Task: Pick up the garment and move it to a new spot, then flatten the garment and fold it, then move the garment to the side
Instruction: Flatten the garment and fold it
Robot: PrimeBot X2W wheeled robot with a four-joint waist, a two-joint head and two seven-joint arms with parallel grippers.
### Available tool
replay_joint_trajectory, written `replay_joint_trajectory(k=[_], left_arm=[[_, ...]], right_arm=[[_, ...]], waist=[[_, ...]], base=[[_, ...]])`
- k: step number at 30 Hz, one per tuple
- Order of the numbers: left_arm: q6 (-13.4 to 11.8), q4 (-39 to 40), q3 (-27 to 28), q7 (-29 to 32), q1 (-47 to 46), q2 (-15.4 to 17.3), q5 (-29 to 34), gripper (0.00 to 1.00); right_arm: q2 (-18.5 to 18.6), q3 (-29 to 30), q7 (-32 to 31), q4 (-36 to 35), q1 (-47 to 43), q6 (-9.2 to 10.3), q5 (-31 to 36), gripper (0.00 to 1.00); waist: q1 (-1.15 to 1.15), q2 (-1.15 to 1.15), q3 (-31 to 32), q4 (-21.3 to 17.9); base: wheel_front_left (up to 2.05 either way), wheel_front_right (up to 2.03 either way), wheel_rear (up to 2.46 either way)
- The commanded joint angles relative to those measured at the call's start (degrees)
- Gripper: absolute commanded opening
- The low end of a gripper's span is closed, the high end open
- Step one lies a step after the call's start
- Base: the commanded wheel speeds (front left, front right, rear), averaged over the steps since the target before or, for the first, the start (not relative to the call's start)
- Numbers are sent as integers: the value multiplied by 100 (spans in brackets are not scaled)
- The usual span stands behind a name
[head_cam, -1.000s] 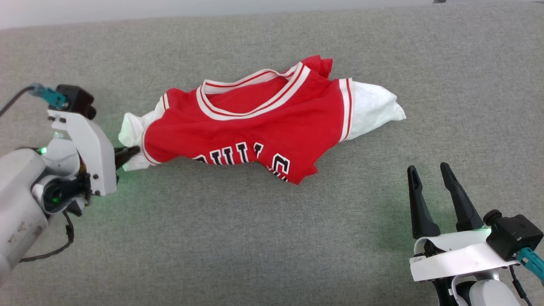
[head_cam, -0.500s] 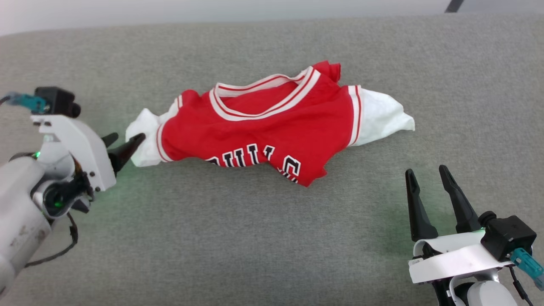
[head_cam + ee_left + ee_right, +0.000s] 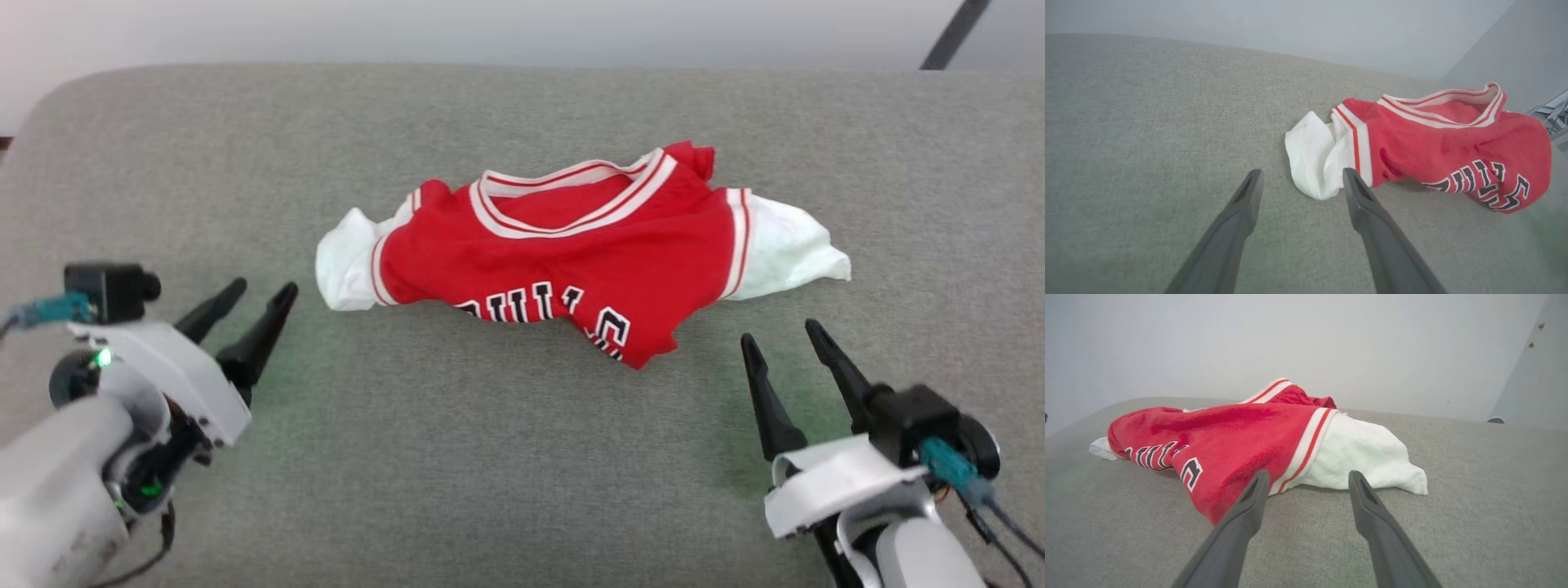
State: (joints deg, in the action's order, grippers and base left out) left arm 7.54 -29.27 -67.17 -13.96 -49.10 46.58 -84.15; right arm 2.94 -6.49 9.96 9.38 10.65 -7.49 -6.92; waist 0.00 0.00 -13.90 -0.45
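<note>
The garment (image 3: 563,261) is lying bunched and crumpled near the middle of the grey padded surface (image 3: 490,457), a little toward 12 o'clock in the head view. Its length is running from 9 o'clock to 3 o'clock. The striped neck trim (image 3: 571,204) is gaping open along the far edge. The black lettering (image 3: 543,306) is curling under the near edge, so only part of it is showing. One white sleeve (image 3: 347,261) is sticking out at the 9 o'clock end and the other white sleeve (image 3: 784,249) is trailing out flat at the 3 o'clock end.

The left jaws are sitting at 8 o'clock in the head view, spread wide and gripping nothing. Their dark fingers (image 3: 257,339) are pointing toward 1 o'clock, at the nearer sleeve. A strip of bare grey is separating the tips from the cloth, so they are close beside it but not touching. In the left wrist view that sleeve is lying just past the fingertips, off toward the 1 o'clock finger.

The right jaws are sitting at 4 o'clock in the head view, also wide open and empty. Their fingers (image 3: 763,404) are aiming toward 12 o'clock, at the garment's near corner and the other sleeve. They are near the cloth but clear of it. In the right wrist view the red hem and the white sleeve are lying just beyond the two tips.

A pale wall (image 3: 490,28) is running behind the surface at 12 o'clock, and a dark slanted bar (image 3: 951,37) is crossing the corner at 1 o'clock.
</note>
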Motion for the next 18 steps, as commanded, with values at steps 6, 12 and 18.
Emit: replay_joint_trajectory(k=[6, 12, 18], left_arm=[[-487, 740, 1465, -109, 1034, -314, 1266, 100], [-859, 1692, 3158, -113, 2430, -884, 2687, 100], [-790, 2245, 4034, -114, 3371, -1323, 3464, 100]], right_arm=[[775, -228, -1194, -217, 601, 0, 37, 100], [1826, -490, -2551, -371, 1173, 1, -619, 100], [2800, -783, -3612, -398, 1702, 1, -1568, 100]], waist=[[0, 0, -124, 374], [0, 0, -257, 685], [0, 0, -346, 917]], base=[[0, 0, 0], [0, 0, 0], [0, 0, 0]])
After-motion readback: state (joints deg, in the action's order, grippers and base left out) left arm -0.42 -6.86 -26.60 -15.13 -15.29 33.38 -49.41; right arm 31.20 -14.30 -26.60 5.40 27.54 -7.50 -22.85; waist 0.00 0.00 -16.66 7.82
